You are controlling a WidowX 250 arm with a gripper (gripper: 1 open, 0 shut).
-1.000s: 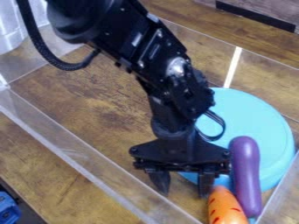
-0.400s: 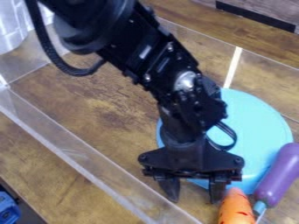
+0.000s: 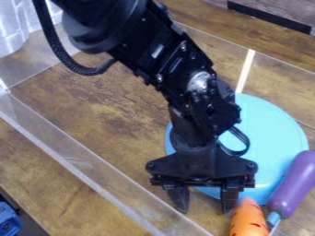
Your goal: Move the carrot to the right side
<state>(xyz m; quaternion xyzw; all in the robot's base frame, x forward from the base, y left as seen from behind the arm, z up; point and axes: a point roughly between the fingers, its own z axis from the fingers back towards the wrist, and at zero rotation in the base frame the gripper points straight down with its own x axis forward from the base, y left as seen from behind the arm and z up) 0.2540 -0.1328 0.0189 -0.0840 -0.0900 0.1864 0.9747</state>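
The orange carrot [image 3: 250, 221] lies at the bottom right edge of the view on the wooden table, partly cut off by the frame. My black gripper [image 3: 204, 194] hangs just left of it, fingers pointing down and spread, holding nothing. The purple eggplant [image 3: 293, 182] lies right of the carrot, leaning against the blue plate [image 3: 268, 129].
Clear acrylic walls [image 3: 74, 152] fence the wooden table on the left and front. My black arm [image 3: 147, 51] crosses the middle from the upper left. Bare wood lies to the left of the gripper.
A second ago the eggplant and carrot lay further left; both have shifted right. Since 0.4 s ago almost nothing has moved.
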